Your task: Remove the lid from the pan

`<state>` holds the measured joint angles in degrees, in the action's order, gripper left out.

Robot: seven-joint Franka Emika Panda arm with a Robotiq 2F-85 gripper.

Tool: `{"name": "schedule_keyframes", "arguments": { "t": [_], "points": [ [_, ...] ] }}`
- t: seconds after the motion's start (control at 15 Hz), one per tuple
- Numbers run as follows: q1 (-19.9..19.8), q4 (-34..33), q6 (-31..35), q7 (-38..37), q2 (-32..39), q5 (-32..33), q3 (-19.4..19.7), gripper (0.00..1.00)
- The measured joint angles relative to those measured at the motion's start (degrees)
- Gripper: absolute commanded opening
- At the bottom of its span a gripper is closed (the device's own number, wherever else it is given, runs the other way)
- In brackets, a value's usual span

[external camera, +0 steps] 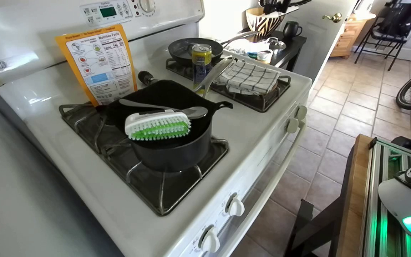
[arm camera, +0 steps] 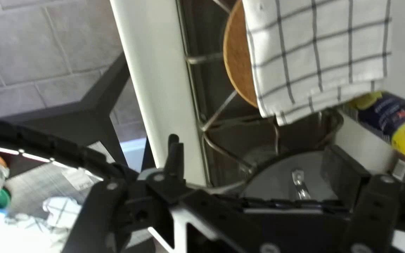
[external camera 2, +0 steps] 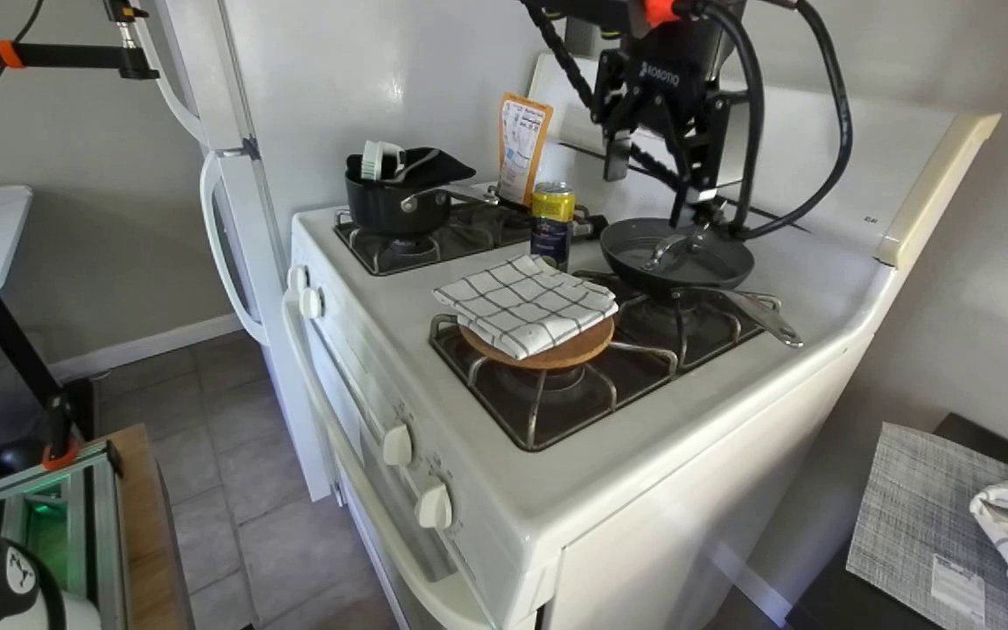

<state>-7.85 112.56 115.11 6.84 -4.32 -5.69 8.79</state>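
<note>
Currently, the Robotiq gripper (external camera 2: 651, 194) is positioned above the rear portion of the stove (external camera 2: 504, 490), directed downward. Its jaws stand wide apart and hold nothing. The lid (external camera 2: 679, 254) is located on the dark grey frying pan (external camera 2: 635, 276), inside the circle of the pan's rim; a shiny loop handle (arm camera: 300, 186) rises near its middle. In the wrist view, this loop handle appears between the two fingers (arm camera: 345, 168). Whether the lid is fully seated cannot be determined.

The frying pan rests on the rear burner, its metal handle (external camera 2: 762, 315) extending past the edge of the grate. On the front burner of the same grate, a folded checked towel (external camera 2: 526, 302) lies on a round wooden board (external camera 2: 574, 350). A yellow-and-blue can (external camera 2: 554, 226) stands upright near the towel, between the two grates.

On the opposite grate, a black saucepan (external camera: 173, 157) carries a green-and-white scrub brush (external camera: 158, 125) and a spoon (external camera: 195, 112). An orange-edged pouch (external camera: 98, 67) stands behind the saucepan. In an exterior view, a dark mug (external camera: 290, 30) stands on a black desk (external camera: 295, 43) beyond the stove.
</note>
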Motion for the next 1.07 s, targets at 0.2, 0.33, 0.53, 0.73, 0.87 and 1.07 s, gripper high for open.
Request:
{"name": "schedule_keyframes", "arguments": {
  "t": [0.2,0.33,0.53,0.73,0.87,1.07],
  "points": [
    [1.7,-3.9,11.2,3.3,4.5,-2.8,-1.5,1.0],
    [2.7,-6.3,18.0,4.6,8.3,-4.8,-3.0,1.0],
    [3.4,-9.7,19.0,5.3,12.8,-7.5,-4.8,1.0],
    [3.3,-10.7,19.0,5.6,13.5,-7.7,-4.7,1.0],
    [3.4,-10.3,20.2,4.6,13.7,-7.3,-5.0,1.0],
    [4.4,-9.4,25.1,1.0,15.7,-6.7,-5.9,1.0]
  ]
}}
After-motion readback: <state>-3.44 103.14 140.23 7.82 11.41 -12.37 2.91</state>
